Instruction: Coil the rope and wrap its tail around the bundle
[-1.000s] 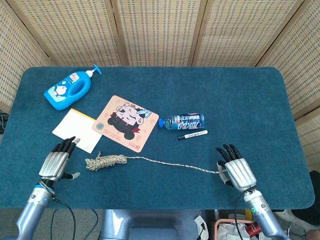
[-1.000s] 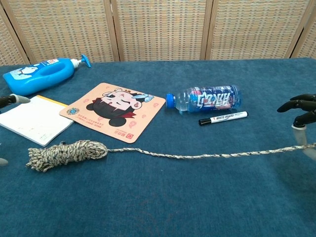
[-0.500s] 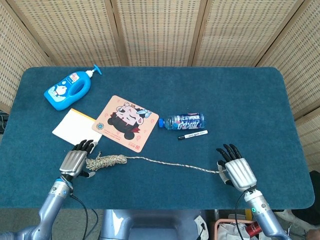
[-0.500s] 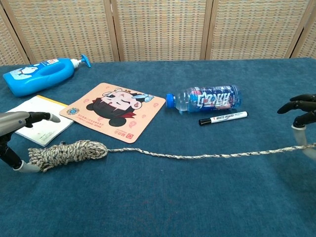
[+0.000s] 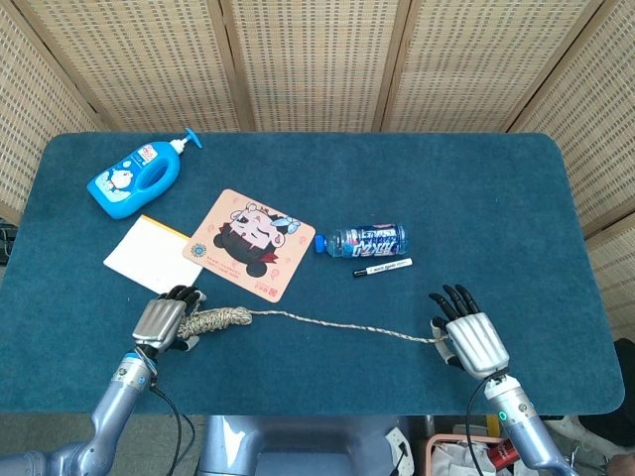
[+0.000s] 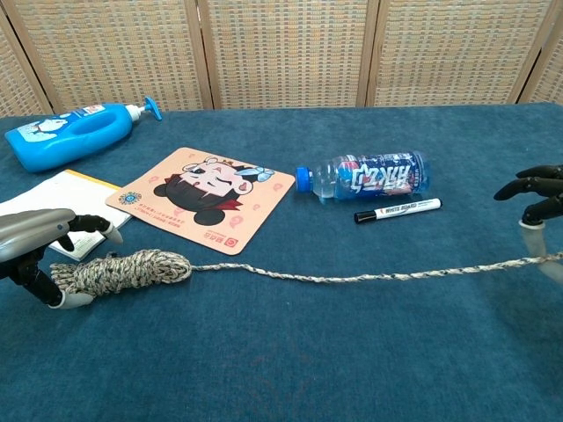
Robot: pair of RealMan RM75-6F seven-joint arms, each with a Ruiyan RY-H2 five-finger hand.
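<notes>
Rope coil at left hand, tail at right hand.

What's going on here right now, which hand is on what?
The rope's coiled bundle lies on the blue table near the robot's left side, with a long tail stretched straight across to the right. The left hand is at the bundle's outer end, fingers curled over it with the thumb below, but a firm grip isn't clear. The right hand sits at the tail's far end, seemingly pinning or pinching it. The tail is not yet wrapped around the bundle.
</notes>
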